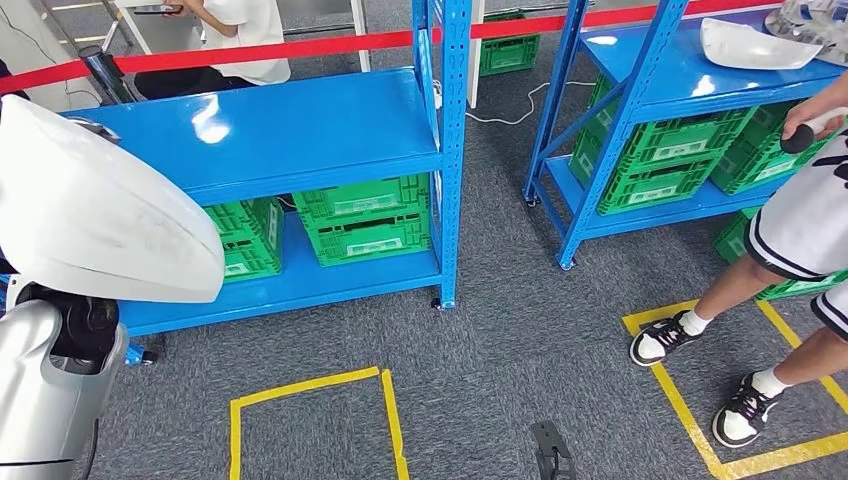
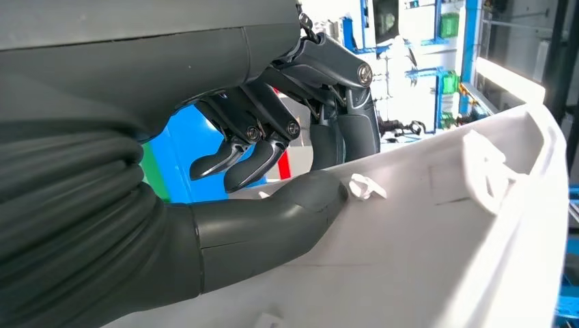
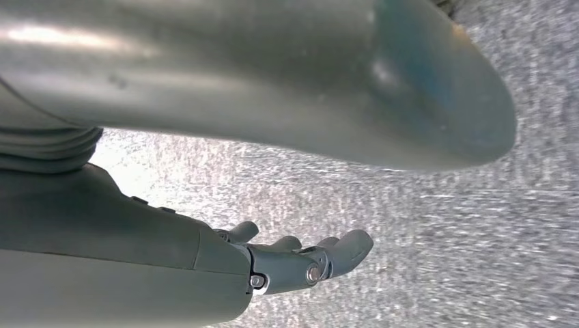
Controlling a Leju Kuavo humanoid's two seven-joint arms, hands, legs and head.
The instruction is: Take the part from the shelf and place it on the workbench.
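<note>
A large white curved shell part (image 1: 100, 210) hangs at the left of the head view, above my silver left arm (image 1: 45, 395) and in front of the left blue shelf (image 1: 300, 130). In the left wrist view my left hand (image 2: 287, 171) grips the part (image 2: 444, 239) by its rim, with the thumb (image 2: 273, 225) pressed on the inner face and the dark fingers (image 2: 341, 130) hooked over the edge. My right hand (image 3: 293, 260) hangs over grey carpet with its fingers loosely extended and nothing in it.
A second blue shelf (image 1: 650, 90) at the right carries another white part (image 1: 755, 45) and green crates (image 1: 665, 160). A person (image 1: 790, 230) stands beside it on a yellow tape square (image 1: 690, 400). Another yellow square (image 1: 315, 420) marks the carpet ahead. Red barrier tape (image 1: 300, 48) runs behind.
</note>
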